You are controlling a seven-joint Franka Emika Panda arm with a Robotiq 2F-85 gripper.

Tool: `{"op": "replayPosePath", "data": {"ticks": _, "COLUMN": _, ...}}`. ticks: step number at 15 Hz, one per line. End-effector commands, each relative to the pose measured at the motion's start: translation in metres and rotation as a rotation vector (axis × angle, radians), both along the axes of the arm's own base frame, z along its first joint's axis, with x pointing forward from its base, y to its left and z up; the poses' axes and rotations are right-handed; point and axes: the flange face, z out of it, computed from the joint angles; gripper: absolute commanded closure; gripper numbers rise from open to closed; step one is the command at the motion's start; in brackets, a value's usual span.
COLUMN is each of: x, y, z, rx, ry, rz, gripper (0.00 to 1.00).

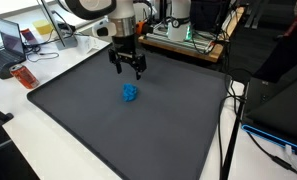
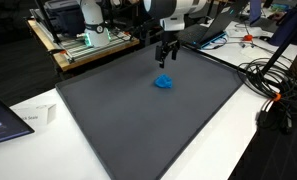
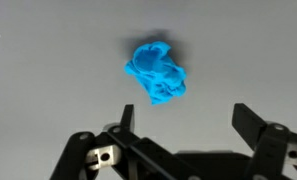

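Fingers [image 3: 248, 120] spread wide, holding nothing, above the dark mat [image 1: 88, 125] on the white tabletop [image 1: 28, 140]. Blue wad [image 3: 156, 72] lies on the mat just ahead of the fingers, not touching, roughly between them in the wrist view. Wad crumpled, lumpy, soft-looking. Mat flat, matte, rectangular.

Both exterior views share the mat [image 1: 88, 125] [image 2: 158, 130] — wrist view looks down.
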Motion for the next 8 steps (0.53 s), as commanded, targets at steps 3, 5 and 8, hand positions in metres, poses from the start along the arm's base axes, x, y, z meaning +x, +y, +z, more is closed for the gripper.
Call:
{"op": "replayPosePath", "data": {"ticks": 3, "x": 0.009, "y": 0.028, "z": 0.008, "rx": -0.025, "ry": -0.027, "rz": 0.034, "gripper": 0.0}}
{"op": "replayPosePath", "data": {"ticks": 5, "x": 0.008, "y": 0.035, "z": 0.002, "rx": -0.07, "ry": -0.017, "rz": 0.073, "gripper": 0.0}}
{"op": "replayPosePath", "data": {"ticks": 8, "x": 0.008, "y": 0.044, "z": -0.01, "rx": -0.152, "ry": -0.011, "rz": 0.14, "gripper": 0.0}}
